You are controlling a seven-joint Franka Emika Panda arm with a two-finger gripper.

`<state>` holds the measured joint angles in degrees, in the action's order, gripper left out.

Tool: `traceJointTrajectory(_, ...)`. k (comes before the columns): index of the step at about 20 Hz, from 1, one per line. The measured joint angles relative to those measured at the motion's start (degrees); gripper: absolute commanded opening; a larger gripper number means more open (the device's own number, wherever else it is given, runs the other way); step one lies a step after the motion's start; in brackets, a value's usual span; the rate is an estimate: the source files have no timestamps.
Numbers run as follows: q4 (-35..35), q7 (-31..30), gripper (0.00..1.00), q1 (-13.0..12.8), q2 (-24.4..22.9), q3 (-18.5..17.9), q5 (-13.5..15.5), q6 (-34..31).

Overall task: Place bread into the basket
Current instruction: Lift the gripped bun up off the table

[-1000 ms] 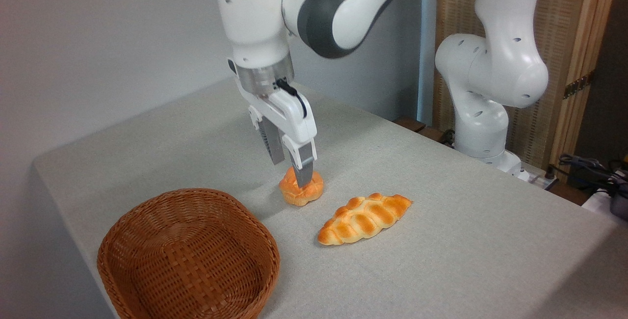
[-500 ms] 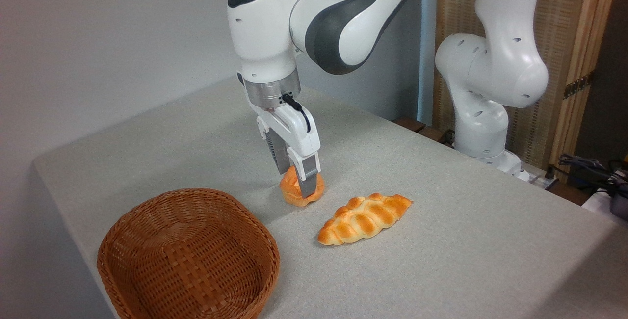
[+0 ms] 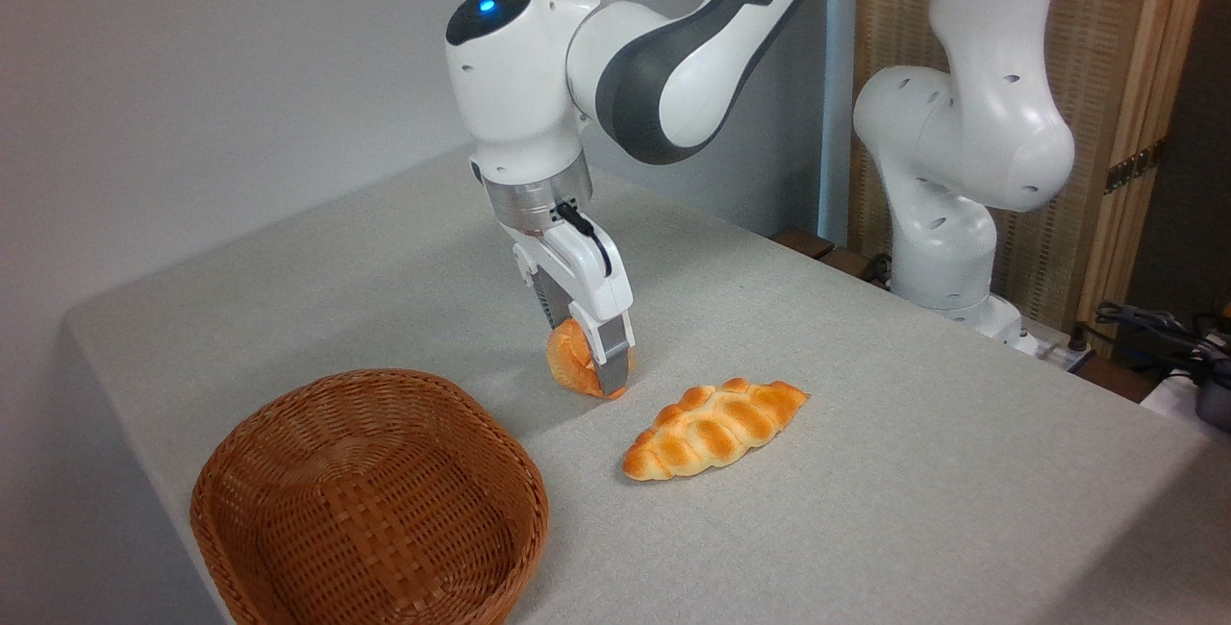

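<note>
The bread (image 3: 574,362) is a small round bun, golden-orange with paler creases, between the two open fingers (image 3: 613,365) of the gripper (image 3: 591,362), not yet pinched. It sits at or just above the grey cloth surface (image 3: 866,471); whether it touches cannot be told. The basket (image 3: 370,505), a wide shallow oval of reddish-brown wicker, lies near it at the front left. A longer braided loaf (image 3: 714,427) rests on the surface just right of the bun, apart from it.
</note>
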<state>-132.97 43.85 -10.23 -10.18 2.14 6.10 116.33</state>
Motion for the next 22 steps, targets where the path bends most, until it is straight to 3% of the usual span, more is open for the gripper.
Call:
traceJointTrajectory(6,0.0,0.0,0.38,-0.02,0.16,0.03,0.0,0.02)
traceJointTrajectory(13,0.03,0.0,0.24,-0.03,0.14,0.03,0.0,0.06)
traceJointTrajectory(22,2.22,0.0,0.24,-0.02,-0.7,-0.06,0.0,0.3)
